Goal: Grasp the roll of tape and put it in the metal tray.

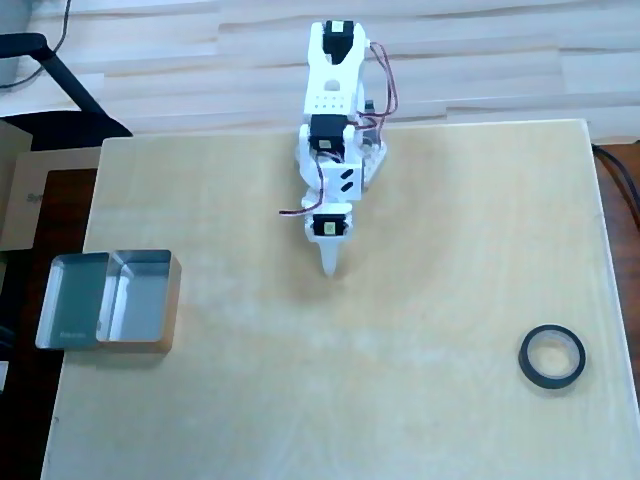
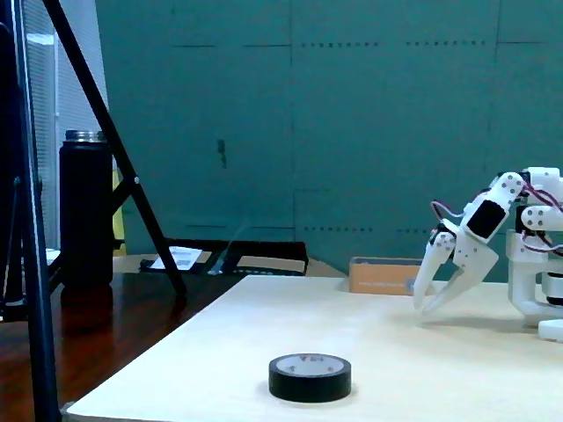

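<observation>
Fingers: your gripper has its two white fingers parted in a narrow V with nothing between them; the tips point down at the board. From above the gripper shows only as one white point, so you read the gap from the fixed view alone.

Fingertip height: in the fixed view the tips sit right at the board's surface; you cannot tell whether they touch it.

Wrist and arm: your white arm is folded back over its base at the far edge of the board, with black motors and red-and-brown wires along it.

Board: the pale wooden board is your landmark here; the gripper hangs over its middle, a little toward the far edge in the overhead view.

Roll of tape: the roll of tape lies flat on the board near its lower right corner in the overhead view, well apart from your gripper. In the fixed view the roll of tape sits in the foreground near the board's near edge.

Metal tray: the metal tray rests at the board's left edge in the overhead view, overhanging it a little, well apart from the tape and the gripper.

Off the board: a black bottle stands on the dark table beside the board in the fixed view.
</observation>
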Robot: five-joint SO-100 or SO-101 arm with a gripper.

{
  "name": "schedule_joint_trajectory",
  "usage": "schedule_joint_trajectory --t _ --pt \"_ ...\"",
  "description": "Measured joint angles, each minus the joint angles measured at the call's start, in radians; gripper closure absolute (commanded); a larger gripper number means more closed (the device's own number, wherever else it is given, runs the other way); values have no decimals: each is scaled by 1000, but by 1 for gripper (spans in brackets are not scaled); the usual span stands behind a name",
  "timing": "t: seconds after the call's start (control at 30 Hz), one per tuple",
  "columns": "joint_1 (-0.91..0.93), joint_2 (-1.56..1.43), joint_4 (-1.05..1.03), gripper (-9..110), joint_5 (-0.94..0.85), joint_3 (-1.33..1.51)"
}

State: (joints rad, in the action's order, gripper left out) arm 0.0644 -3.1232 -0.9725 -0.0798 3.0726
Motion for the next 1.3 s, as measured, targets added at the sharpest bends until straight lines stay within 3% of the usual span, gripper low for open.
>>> schedule_joint_trajectory --t 0.37,1.1,1.3 --pt "-63 9 11 102 -3 -41" --pt "-130 -3 -95 102 41 -670" --pt "-244 268 -95 102 41 -871"
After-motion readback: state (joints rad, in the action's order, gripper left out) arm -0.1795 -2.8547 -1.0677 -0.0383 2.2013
